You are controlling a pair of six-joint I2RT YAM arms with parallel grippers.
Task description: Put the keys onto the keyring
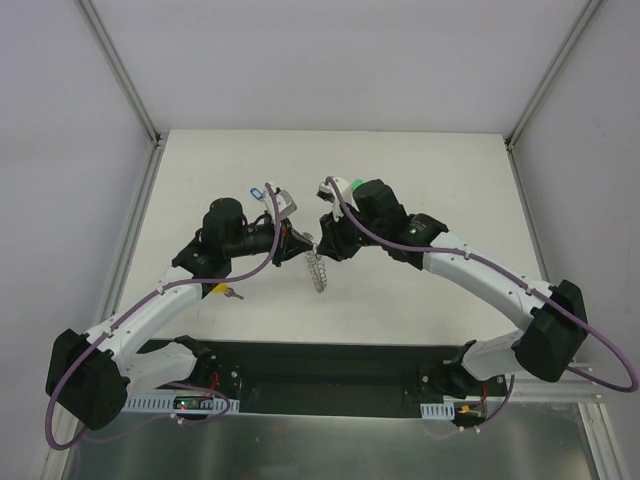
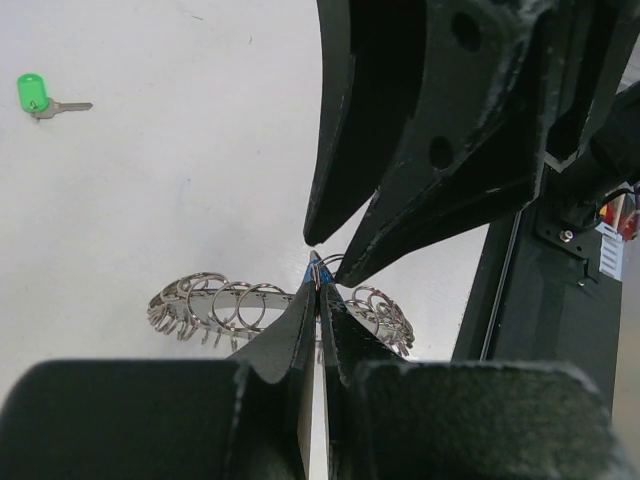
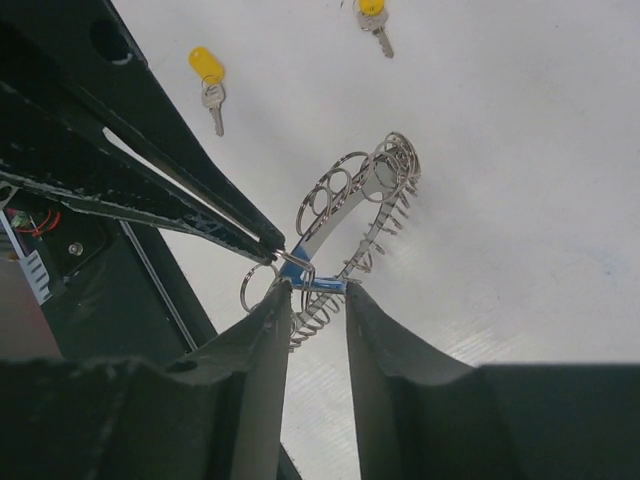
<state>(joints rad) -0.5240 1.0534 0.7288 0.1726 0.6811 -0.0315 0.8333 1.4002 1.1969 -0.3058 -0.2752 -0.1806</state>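
Note:
The keyring (image 1: 317, 268) hangs on edge between the two arms, and its wire loops show in the left wrist view (image 2: 215, 300) and in the right wrist view (image 3: 355, 190). My left gripper (image 1: 297, 240) (image 2: 318, 285) is shut on one wire loop of the ring. A small blue part of the ring sits at that loop, spanning the tips of my right gripper (image 1: 322, 243) (image 3: 316, 290), which closes on it from the opposite side. Loose on the table lie a green key (image 2: 32, 92), a pale blue key (image 1: 258, 192) and two yellow keys (image 3: 207, 68) (image 3: 372, 8).
The white table (image 1: 420, 170) is bounded by a metal frame at the sides. A black base plate (image 1: 330, 365) with both arm mounts runs along the near edge. The two grippers' fingers nearly touch above the table's middle.

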